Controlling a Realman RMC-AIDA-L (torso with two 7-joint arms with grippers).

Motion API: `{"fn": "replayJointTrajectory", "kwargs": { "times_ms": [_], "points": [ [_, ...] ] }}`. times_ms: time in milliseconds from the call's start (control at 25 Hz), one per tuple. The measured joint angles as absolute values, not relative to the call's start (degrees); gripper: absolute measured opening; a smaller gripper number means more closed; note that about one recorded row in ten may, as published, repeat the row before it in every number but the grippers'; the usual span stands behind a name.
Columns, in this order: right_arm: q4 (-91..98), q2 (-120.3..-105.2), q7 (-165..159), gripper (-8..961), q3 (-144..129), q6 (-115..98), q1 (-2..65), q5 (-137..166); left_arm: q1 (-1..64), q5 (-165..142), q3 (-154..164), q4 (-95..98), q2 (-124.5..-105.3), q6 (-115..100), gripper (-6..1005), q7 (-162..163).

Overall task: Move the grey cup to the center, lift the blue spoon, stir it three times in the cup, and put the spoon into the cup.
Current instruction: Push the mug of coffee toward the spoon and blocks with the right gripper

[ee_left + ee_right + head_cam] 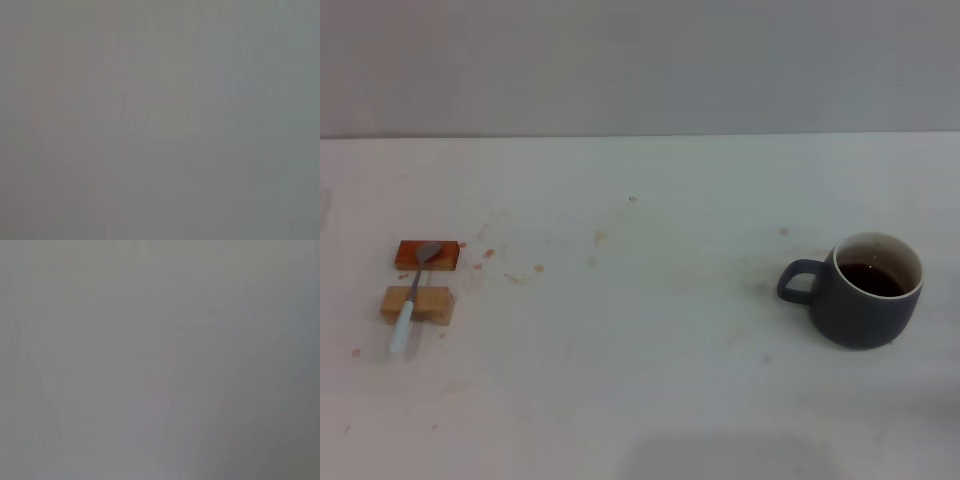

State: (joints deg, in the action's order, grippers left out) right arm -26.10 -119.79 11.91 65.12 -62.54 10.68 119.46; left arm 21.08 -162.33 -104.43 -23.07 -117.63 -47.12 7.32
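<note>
The grey cup [868,292] stands upright at the right side of the white table, its loop handle pointing left. It has a white inside and holds dark liquid. The blue spoon [413,290] lies at the left side across two small blocks, its silver bowl on the far one and its pale handle reaching toward the front. Neither gripper shows in the head view. Both wrist views show only a plain grey surface with no fingers and no objects.
A reddish-brown block [427,255] and a tan wooden block [417,304] hold the spoon up. The white table [640,350] bears small reddish stains around its left and middle. A grey wall stands behind the table's far edge.
</note>
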Motion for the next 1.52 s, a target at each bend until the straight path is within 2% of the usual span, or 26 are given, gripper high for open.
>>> {"fn": "replayJointTrajectory", "kwargs": {
  "times_ms": [960,1520],
  "points": [
    [-25.7,-119.77,11.8,481,54.1,-67.8,9.8,110.1,21.0,-162.4,-104.4,-23.0,-117.51,-48.4,851,7.4],
    [-24.6,-119.72,11.7,243,48.7,-67.0,10.4,110.1,21.0,-162.4,-104.4,-23.1,-117.6,-49.2,852,7.3]
  ]
}}
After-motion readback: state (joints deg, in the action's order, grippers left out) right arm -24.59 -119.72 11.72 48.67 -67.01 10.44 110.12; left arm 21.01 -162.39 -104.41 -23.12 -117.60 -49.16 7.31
